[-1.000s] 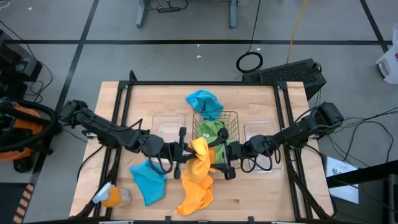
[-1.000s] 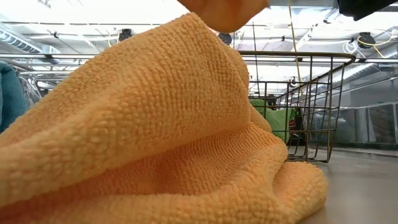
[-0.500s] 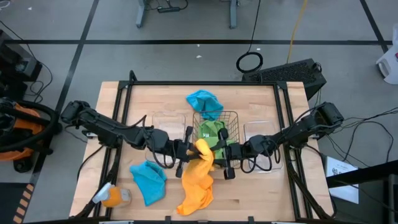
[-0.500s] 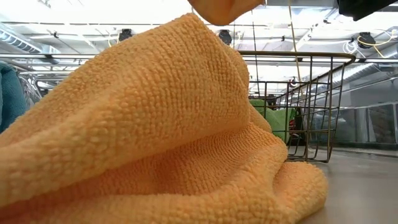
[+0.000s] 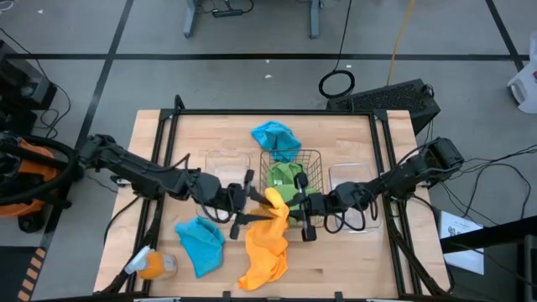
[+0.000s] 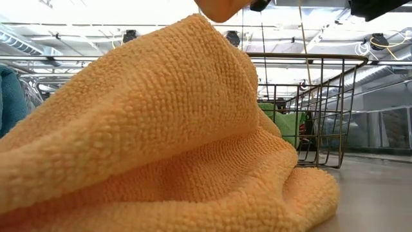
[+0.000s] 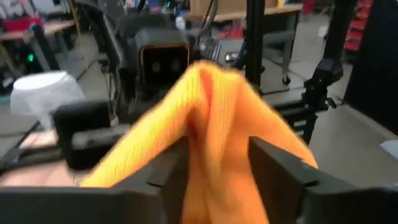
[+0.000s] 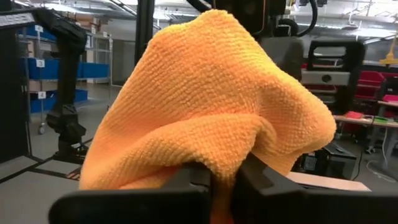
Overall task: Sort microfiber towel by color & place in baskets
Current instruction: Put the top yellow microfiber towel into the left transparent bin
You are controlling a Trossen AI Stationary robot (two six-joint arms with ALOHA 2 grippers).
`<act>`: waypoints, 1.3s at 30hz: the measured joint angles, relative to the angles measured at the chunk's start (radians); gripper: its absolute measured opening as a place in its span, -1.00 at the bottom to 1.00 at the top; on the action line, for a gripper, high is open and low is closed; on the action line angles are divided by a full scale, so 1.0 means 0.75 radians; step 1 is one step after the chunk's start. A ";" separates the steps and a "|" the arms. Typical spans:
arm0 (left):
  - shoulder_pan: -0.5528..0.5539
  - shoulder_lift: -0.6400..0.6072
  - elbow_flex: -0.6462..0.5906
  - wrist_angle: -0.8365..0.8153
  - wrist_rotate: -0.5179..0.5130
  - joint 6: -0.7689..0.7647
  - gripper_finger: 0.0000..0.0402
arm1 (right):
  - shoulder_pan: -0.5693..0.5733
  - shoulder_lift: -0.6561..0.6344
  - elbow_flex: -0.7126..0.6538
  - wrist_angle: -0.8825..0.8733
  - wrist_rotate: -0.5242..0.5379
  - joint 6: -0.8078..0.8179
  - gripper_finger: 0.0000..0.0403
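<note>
**While orange towel hangs between both arms, sorting is barely a third done**

As we read the high view, only the green is sorted: green cloth (image 5: 286, 178) sits inside the wire mesh basket (image 5: 316, 159) at frame centre. We can't tell if that's one green cloth or two bunched together.

Handover in progress w/ the raised orange towel (image 5: 274, 204), centre of frame, just below the mesh basket. Right gripper (image 8: 217, 180) is clamped tight on a fold of it, per right wrist view. Left gripper (image 7: 217, 168) has fingers parted w/ the cloth running loose between them, so we judge it's no longer gripping.

Left to do, by our count:
- held orange towel → a basket
- second orange towel (image 5: 262, 262), lower centre, lying on the table (image 5: 336, 268), under the raised one
- blue towel (image 5: 201, 244), lower left, on the table
- blue towel (image 5: 276, 137), upper centre, just above the mesh basket

Clear basket (image 5: 225, 164) left of the mesh one and clear basket (image 5: 357, 180) on its right both look unfilled, so approx. four cloths still outside.
</note>
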 joint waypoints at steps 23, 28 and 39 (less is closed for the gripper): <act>-0.219 0.125 -0.001 -0.106 -0.730 -0.197 0.96 | 0.001 -0.004 0.000 0.011 0.072 -0.026 -0.94; -0.194 0.206 -0.001 0.040 -0.733 -0.128 0.96 | 0.001 -0.004 0.000 0.010 0.071 -0.019 -0.94; -0.142 0.261 -0.001 0.105 -0.517 -0.020 0.59 | 0.001 -0.004 -0.001 0.002 0.068 -0.014 -0.94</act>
